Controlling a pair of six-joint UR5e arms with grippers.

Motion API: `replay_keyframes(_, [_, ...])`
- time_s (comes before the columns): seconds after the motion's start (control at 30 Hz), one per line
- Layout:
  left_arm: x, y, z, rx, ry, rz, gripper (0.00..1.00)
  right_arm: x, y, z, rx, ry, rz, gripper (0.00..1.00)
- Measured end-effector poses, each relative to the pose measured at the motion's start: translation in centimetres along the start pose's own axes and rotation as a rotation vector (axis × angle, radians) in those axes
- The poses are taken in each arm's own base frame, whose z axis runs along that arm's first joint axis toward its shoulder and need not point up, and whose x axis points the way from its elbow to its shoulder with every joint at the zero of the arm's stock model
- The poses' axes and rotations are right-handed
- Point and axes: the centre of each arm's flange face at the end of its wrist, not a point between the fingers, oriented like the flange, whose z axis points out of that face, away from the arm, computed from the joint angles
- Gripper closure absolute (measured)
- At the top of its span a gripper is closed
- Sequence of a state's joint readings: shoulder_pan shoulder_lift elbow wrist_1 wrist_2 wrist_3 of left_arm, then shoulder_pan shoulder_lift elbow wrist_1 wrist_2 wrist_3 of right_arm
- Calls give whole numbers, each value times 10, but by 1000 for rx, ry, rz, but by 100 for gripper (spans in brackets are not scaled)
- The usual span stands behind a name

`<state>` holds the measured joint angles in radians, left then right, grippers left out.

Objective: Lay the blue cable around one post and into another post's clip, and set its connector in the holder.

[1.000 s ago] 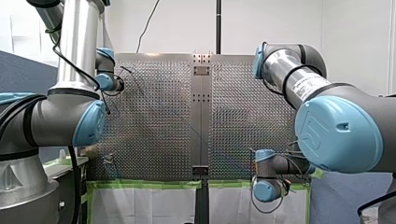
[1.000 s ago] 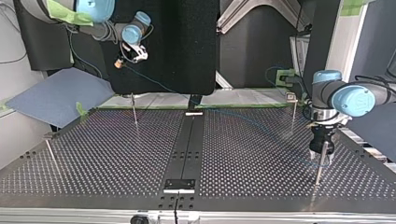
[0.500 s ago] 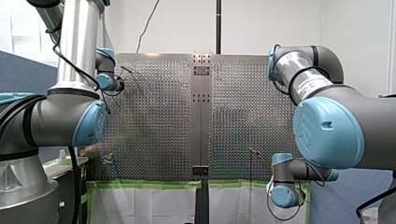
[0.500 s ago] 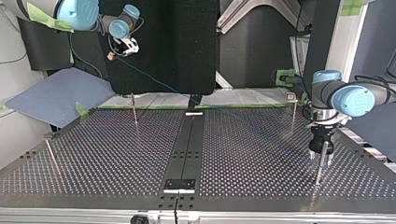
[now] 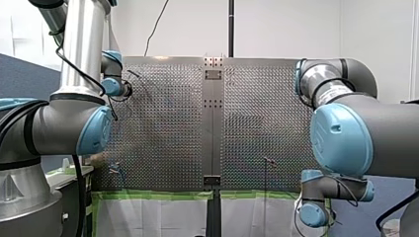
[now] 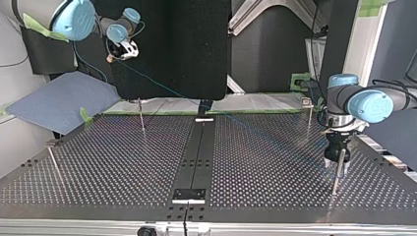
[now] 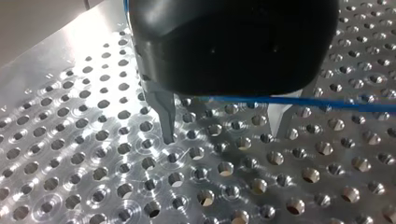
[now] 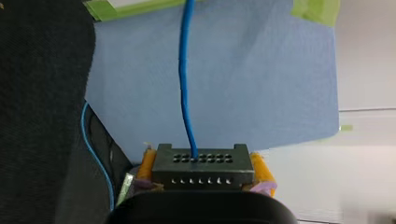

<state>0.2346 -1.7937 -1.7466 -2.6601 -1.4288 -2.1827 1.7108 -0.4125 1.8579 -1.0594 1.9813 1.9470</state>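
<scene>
Right gripper (image 8: pixel 204 181) is clamped on the dark connector (image 8: pixel 201 164), with yellow pads (image 8: pixel 147 164) on both its sides. It is high off the perforated table (image 7: pixel 93 163), with a blue cloth (image 8: pixel 261 84) ahead of it. The blue cable (image 8: pixel 184 84) leaves the connector straight ahead of the gripper. Left gripper (image 7: pixel 222 135) is released, metal fingers (image 7: pixel 164 112) apart with nothing between the tips, which sit just above the table. The cable crosses just under its body, between the fingers and past one of them. In the top view a thin post (image 6: pixel 336 174) stands just beside it.
</scene>
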Motion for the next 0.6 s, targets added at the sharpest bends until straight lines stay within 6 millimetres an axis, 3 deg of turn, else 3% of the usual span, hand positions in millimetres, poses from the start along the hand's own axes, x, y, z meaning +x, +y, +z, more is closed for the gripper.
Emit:
replay_keyframes(0.27, [2,-3,-1,4,6,-1,0,33,4,17,12,25,-18,100])
replay_keyframes(0.6, [3,-3,-1,1,4,0,0,61,-31,9,115,25,-94,100])
